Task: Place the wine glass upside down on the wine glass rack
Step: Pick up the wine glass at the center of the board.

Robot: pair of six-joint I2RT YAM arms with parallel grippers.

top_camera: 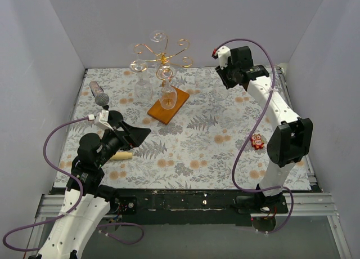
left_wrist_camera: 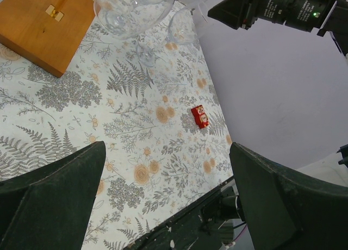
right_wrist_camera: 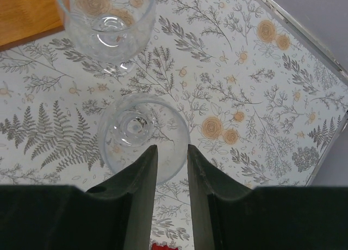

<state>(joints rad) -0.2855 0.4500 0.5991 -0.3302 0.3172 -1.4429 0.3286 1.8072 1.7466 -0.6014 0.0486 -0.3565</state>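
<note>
Wine glass (right_wrist_camera: 125, 149) stands on the flowered worktop (right_wrist_camera: 261, 98), right of the rack (top_camera: 161, 55) and clear of its wooden base (top_camera: 169, 106) — not on the rack yet. The right wrist view looks straight down onto it, so mouth-up or mouth-down can't be told. Right hand (right_wrist_camera: 172, 152) hangs over the wine glass's near edge, fingers (right_wrist_camera: 138, 195) only a narrow gap apart and nothing clamped between them. Whether the tips touch the wine glass can't be told. Left hand (top_camera: 138, 137) hovers over the front-left of the worktop, spread fully wide, holding nothing, pointed right across the worktop. Rack stands at back centre with gold curled arms up top and other glasses (top_camera: 167, 95) around it — one is over the base corner, near the wine glass. Microphone (top_camera: 98, 93) lies at back left. Small red toy (top_camera: 257, 141) sits by the right arm, well apart from the wine glass.
</note>
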